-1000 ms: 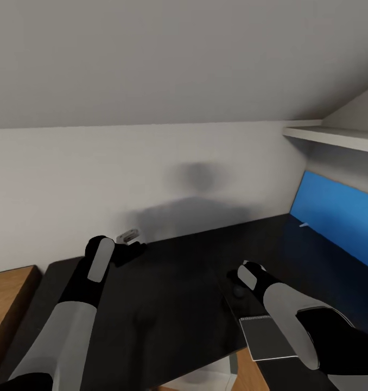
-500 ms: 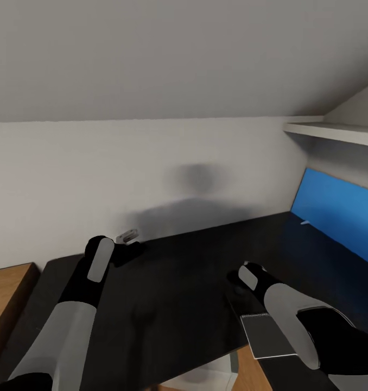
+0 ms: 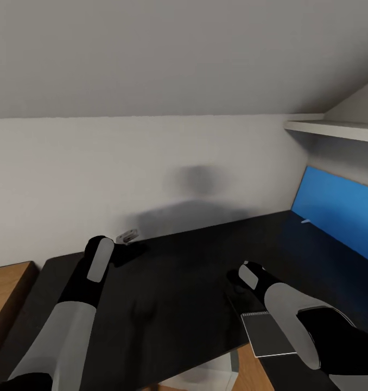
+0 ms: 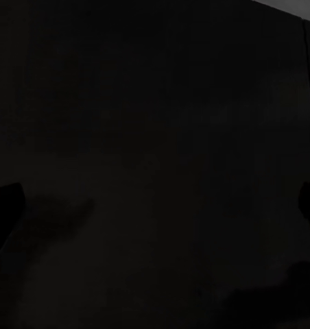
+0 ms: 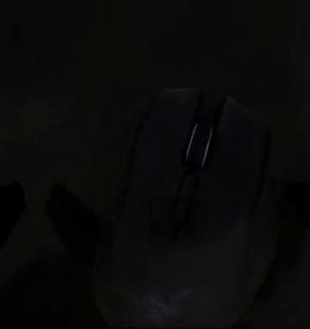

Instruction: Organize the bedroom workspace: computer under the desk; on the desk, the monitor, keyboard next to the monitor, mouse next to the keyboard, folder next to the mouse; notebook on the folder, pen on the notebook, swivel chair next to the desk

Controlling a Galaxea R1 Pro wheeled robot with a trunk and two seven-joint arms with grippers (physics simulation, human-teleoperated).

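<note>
While both arms reach over it, the black worktop runs along a white wall under a sloped ceiling, one blue panel and one white shelf at far right, wood floor at left. One notebook lies near the front edge, partly under the right arm. One dark mouse sits just ahead of the right end effector, fingers spread either side. Left end effector over bare worktop; cannot tell its spread.
</note>
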